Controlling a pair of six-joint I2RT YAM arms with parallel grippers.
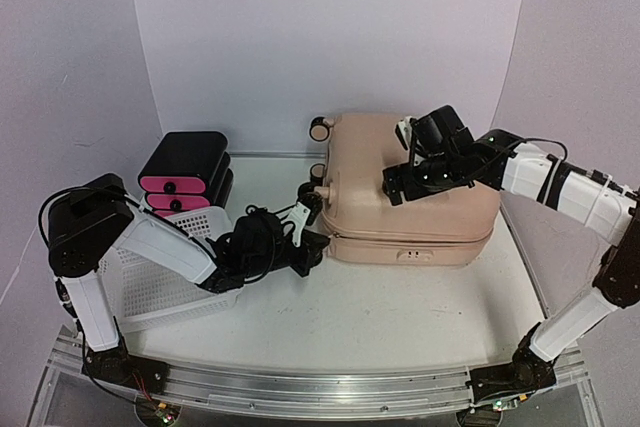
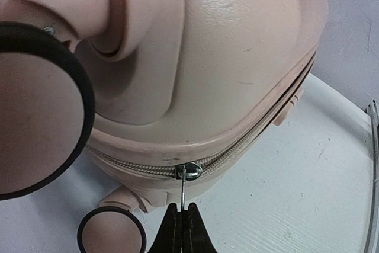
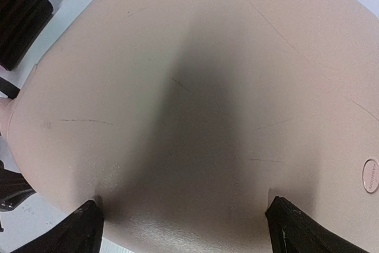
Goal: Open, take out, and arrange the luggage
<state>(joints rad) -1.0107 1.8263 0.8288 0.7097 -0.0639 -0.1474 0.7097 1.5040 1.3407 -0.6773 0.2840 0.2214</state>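
The peach-pink luggage point(image 1: 420, 202) lies flat on the table with its lid down, wheels toward the left. My left gripper point(image 1: 312, 239) is at its near-left corner, shut on the thin metal zipper pull point(image 2: 184, 192). The pull hangs from the slider point(image 2: 190, 170) on the zipper line, and the left gripper point(image 2: 182, 208) pinches its lower end. My right gripper point(image 1: 397, 187) is over the luggage lid point(image 3: 195, 87), open. Its black fingertips point(image 3: 89, 224) are spread wide with their tips down at the shell, and nothing is between them.
A white mesh basket point(image 1: 150, 282) stands at the left under my left arm. Behind it is a black-and-pink drawer box point(image 1: 185, 172). Black-rimmed spinner wheels point(image 2: 35, 111) stick out of the luggage's left end, close to my left gripper.
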